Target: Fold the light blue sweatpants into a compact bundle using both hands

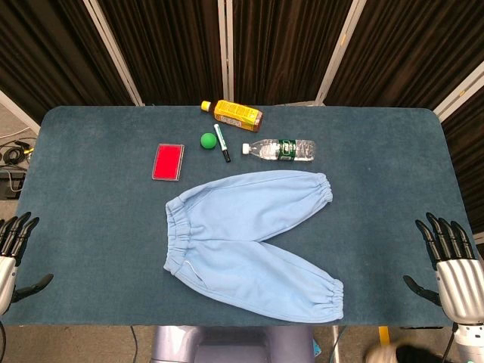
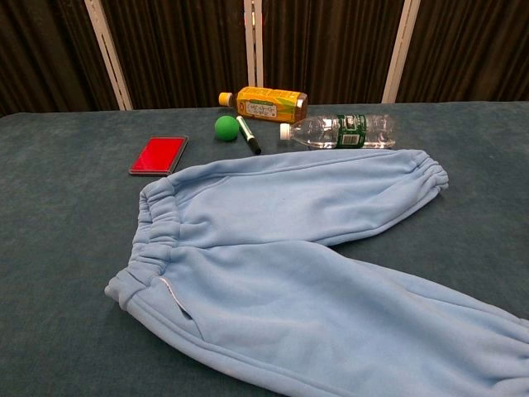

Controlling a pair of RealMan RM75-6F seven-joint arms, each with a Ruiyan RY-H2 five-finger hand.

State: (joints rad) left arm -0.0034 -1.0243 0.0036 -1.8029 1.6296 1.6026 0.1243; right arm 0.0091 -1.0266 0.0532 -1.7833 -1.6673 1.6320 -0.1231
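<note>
— How do the light blue sweatpants lie?

— I see them flat on the middle of the tabletop, waistband to the left, two legs spread to the right in a V, long axis left to right.

— What else?

— Behind them, one red box, one green ball, one marker, two bottles: orange and clear.

— And your hands?

— My left robot hand and right robot hand are at the near corners, fingers apart, holding nothing, with bare cloth between them and the pants.
</note>
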